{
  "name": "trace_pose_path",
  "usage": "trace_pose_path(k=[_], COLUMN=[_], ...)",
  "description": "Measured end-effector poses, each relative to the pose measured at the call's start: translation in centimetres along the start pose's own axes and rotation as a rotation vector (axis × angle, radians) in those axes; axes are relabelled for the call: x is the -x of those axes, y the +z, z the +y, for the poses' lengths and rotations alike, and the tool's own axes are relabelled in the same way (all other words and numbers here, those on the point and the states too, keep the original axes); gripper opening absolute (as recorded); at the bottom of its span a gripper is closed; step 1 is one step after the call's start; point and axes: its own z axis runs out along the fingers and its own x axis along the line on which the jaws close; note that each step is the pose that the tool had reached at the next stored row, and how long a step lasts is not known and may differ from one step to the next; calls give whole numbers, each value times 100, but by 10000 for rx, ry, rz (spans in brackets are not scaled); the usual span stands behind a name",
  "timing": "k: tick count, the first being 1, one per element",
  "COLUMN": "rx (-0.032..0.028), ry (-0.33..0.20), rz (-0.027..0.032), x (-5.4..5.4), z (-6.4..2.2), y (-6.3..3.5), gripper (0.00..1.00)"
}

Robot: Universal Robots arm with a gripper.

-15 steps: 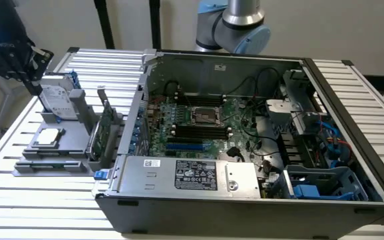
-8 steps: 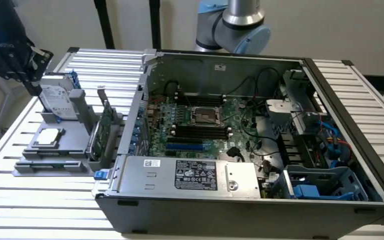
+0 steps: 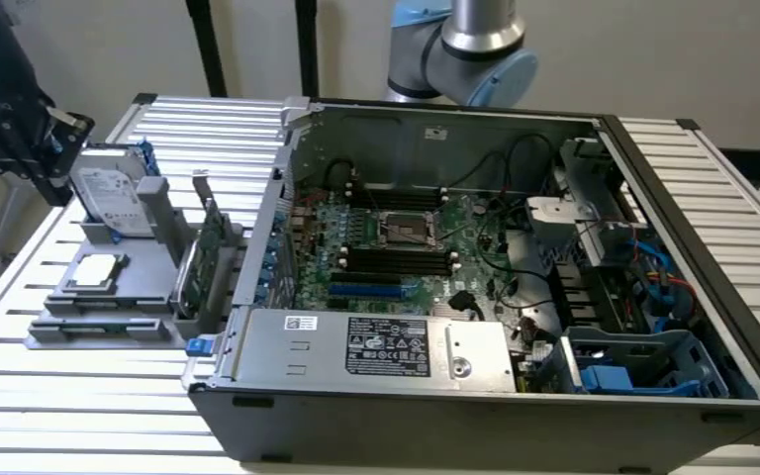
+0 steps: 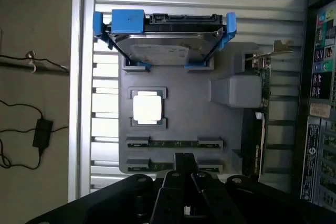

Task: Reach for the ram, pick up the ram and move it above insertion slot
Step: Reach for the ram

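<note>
Seems to be the reach step. Hovers over the gray holder with gripper pressed together, holding nothing. Ram sitting in a holder slot near the fingertips, apparently untouched. Probably calls for parting the jaws and lining up across the ram's thin sides.

Computer case: on the desk, toward the exterior view's right.
Holder: on the desk, just beside the case.
Hard drive: at the holder's rear.
Processor: mid-holder.
Ram: in a front slot, before the processor.
Expansion card: upright between holder and case.
</note>
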Motion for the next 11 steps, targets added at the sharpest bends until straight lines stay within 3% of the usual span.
trace_pose_path(k=[7, 11], rx=[-1, 0], ry=[0, -92], rz=[3, 14], x=[-3, 39], z=[-248, -286], y=[-1, 0], gripper=[11, 11])
